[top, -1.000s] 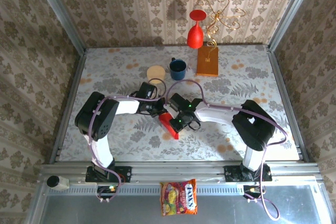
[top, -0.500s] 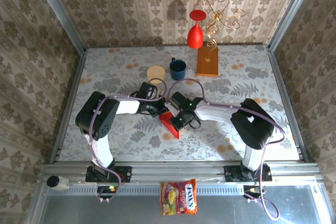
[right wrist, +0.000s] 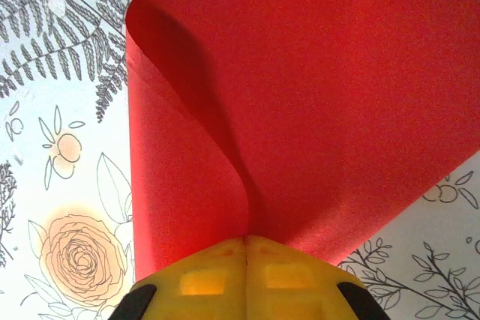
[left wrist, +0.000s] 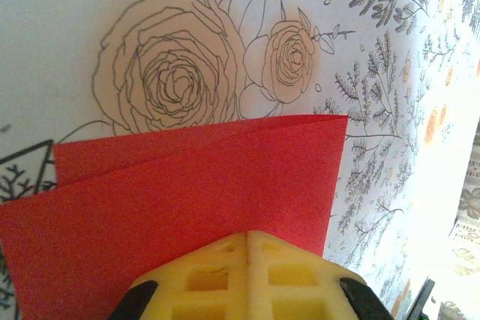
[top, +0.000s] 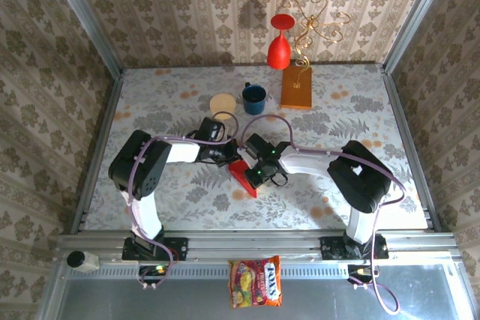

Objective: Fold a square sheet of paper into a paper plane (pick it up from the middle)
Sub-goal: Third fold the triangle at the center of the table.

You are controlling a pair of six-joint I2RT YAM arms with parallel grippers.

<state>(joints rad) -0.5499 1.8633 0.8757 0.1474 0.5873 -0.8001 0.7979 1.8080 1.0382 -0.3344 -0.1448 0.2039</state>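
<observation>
Paper (left wrist: 187,185) doubled over loosely, no sharp crease visible, mid-table (top: 337,110) between the arms, left gripper (left wrist: 247,236) and right gripper (right wrist: 247,239) each pinching an edge; first fold probably underway, nose and wing folds all left.

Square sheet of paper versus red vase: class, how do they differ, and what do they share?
The square sheet of paper is thin and folded; the red vase is goblet-shaped. The left fingers and right fingers pinch the paper; the vase stands untouched at the back. Both are bright red.
</observation>
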